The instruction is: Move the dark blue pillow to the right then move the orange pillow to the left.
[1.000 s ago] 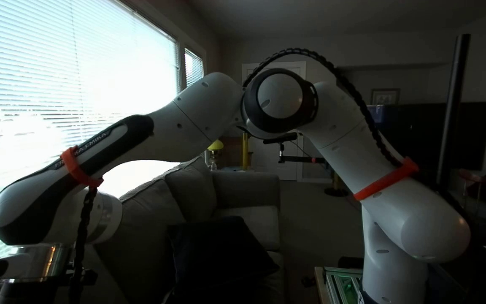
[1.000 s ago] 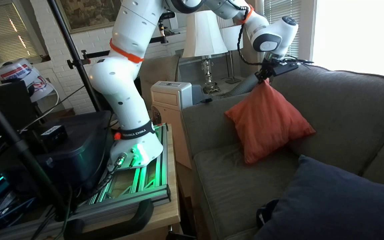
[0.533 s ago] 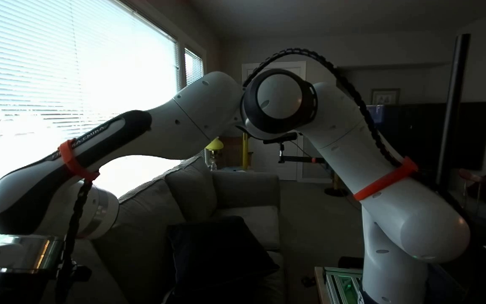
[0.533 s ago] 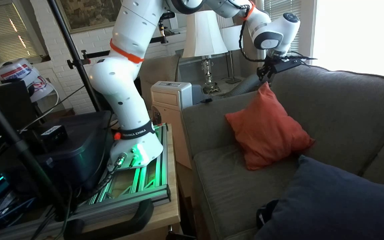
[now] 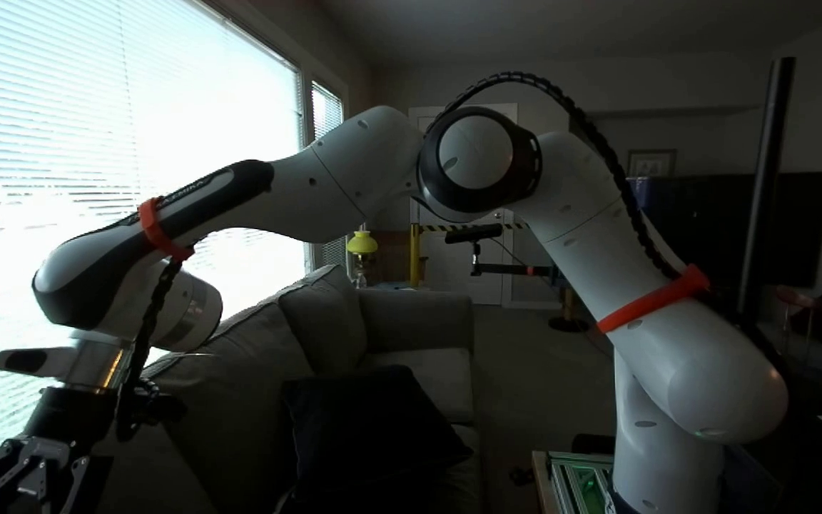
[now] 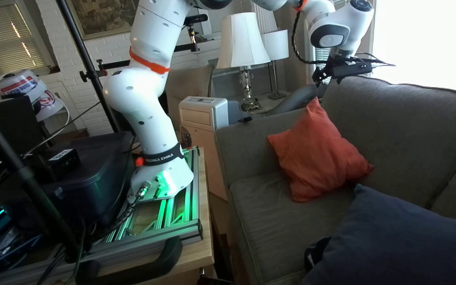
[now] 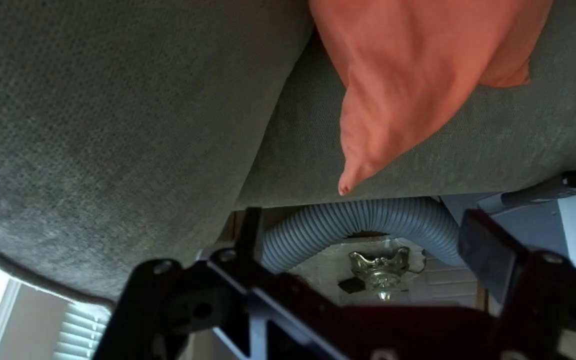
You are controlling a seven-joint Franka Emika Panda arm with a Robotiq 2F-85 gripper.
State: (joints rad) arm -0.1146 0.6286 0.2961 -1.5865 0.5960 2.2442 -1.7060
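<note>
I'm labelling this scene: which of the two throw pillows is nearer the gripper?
The orange pillow: its peaked corner points toward the open gripper. The dark blue pillow lies farther away, outside the wrist view.

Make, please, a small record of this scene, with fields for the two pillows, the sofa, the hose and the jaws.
orange pillow: on the sofa, near its armrest, one corner pointing up
dark blue pillow: on the sofa, nearer the camera in an exterior view
sofa: grey, bearing both pillows
hose: ribbed, grey, beyond the armrest
jaws: open, nothing held, apart from the orange pillow
</note>
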